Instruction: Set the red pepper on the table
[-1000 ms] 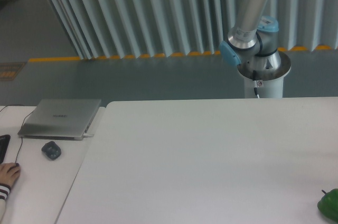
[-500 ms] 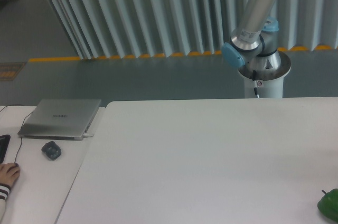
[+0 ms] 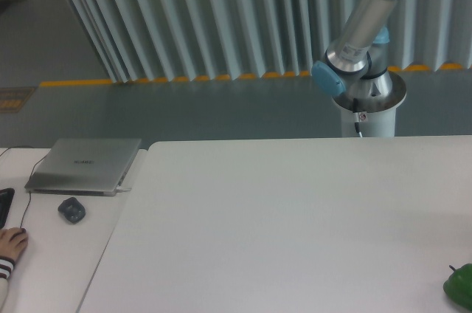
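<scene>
The red pepper is out of view. The large white table fills the lower right of the camera view. Only the lower links of my arm show, rising from the base behind the table's far edge and leaving the frame at the top right. My gripper is out of view.
A green pepper lies at the table's front right edge, partly cut off. A narrower white desk at the left bears a closed laptop, a dark mouse and a person's hand.
The arm's upper link has swung to the right and leans further that way. Nothing on the table or the desk has moved.
</scene>
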You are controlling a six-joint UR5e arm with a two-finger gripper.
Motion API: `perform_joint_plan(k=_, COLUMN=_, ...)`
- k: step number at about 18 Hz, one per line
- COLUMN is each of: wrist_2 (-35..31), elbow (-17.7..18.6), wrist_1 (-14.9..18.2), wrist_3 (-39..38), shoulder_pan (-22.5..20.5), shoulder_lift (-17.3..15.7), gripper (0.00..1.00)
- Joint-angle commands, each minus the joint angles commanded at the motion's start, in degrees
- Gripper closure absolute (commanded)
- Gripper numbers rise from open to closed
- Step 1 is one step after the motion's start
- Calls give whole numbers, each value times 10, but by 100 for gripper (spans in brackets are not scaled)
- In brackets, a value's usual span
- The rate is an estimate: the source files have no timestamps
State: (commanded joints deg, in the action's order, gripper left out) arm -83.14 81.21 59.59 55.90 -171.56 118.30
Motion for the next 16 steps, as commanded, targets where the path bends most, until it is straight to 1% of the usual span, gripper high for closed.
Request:
perform_joint_plan(k=5, wrist_2=-3, elbow=3, wrist_1=-2, wrist_3=2, shoulder_pan=-1, shoulder_lift=11, gripper=0)
perform_joint_plan(k=7, wrist_2=-6, elbow=-3, wrist_1=-4, wrist_3=5, shoulder_pan=-4, shoulder_lift=17, gripper=0)
perform_joint_plan(k=10, wrist_2=-18, elbow=0, wrist_1=-24, wrist_3=4, shoulder_pan=-4, shoulder_lift=26, gripper=0)
perform_joint_plan(k=16, wrist_2=-27, elbow=3, wrist_1=-37, wrist_3=1, shoulder_pan=-1, shoulder_lift=40, gripper=0)
